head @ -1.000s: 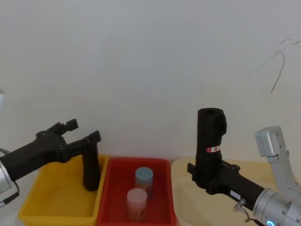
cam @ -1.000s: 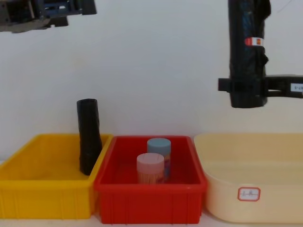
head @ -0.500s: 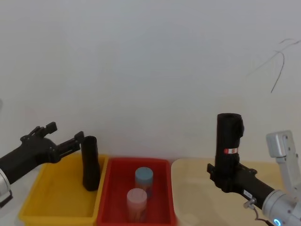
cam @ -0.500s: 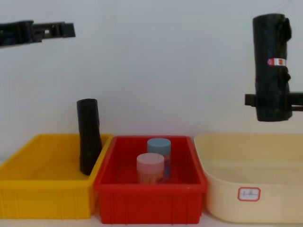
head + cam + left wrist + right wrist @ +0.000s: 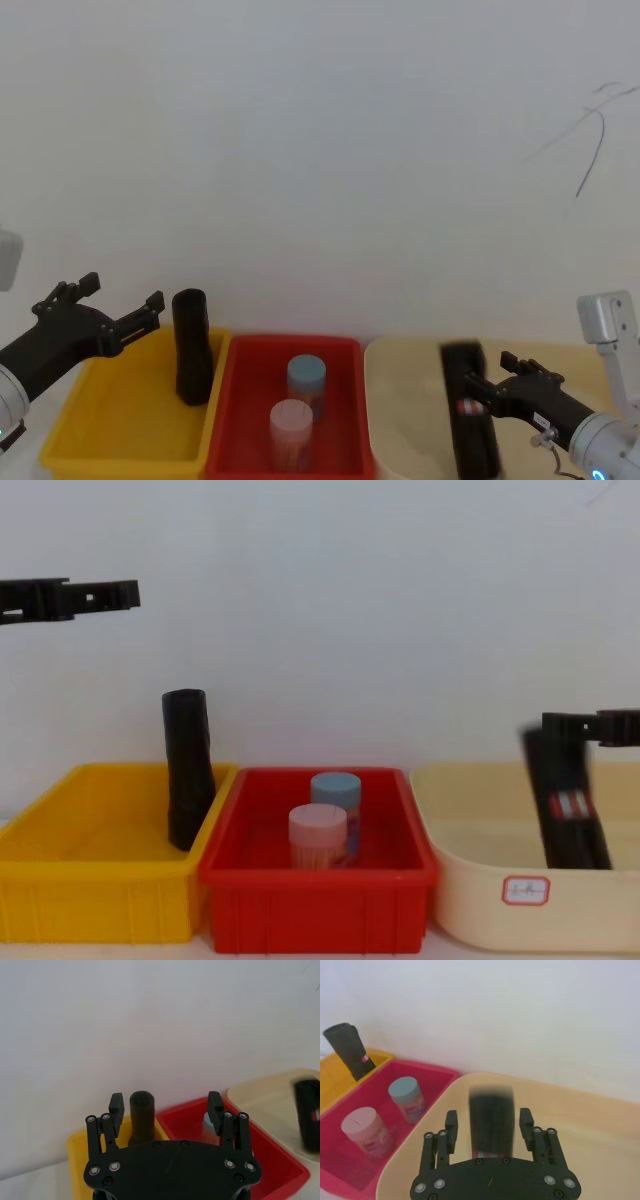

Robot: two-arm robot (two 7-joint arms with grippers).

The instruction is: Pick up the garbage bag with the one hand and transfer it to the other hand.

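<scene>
head view: you have the garbage bag (image 5: pixel 470 440), a black glossy roll with a red-and-white label band (image 5: pixel 465 407), standing near upright inside the cream bin (image 5: pixel 400 400), on the side toward the red bin (image 5: pixel 345 345). the right gripper (image 5: pixel 490 375) sits at the bag's upper half with its fingers apart. the left gripper (image 5: pixel 125 290) hangs over the yellow bin (image 5: pixel 60 440), fingers spread, well apart from the bag.

left wrist view: the left gripper (image 5: pixel 165 1107) is wide open and grips nothing. a black roll (image 5: pixel 142 1117) stands in the yellow bin beyond it.

right wrist view: the bag (image 5: pixel 491 1120) stands between the spread fingers (image 5: pixel 526 1122) of the right gripper, with a gap showing on each side. bare bin floor lies to both sides of the bag.

chest view: the bag (image 5: pixel 565 815) leans slightly, top toward the red bin, and its lower end is hidden behind the cream bin's front wall, so you cannot tell whether it rests on the floor. the right gripper (image 5: pixel 555 723) is level with the bag's top, above the rim. two jars (image 5: pixel 318 825) occupy the red bin between the arms. open white wall stands above all three bins.
</scene>
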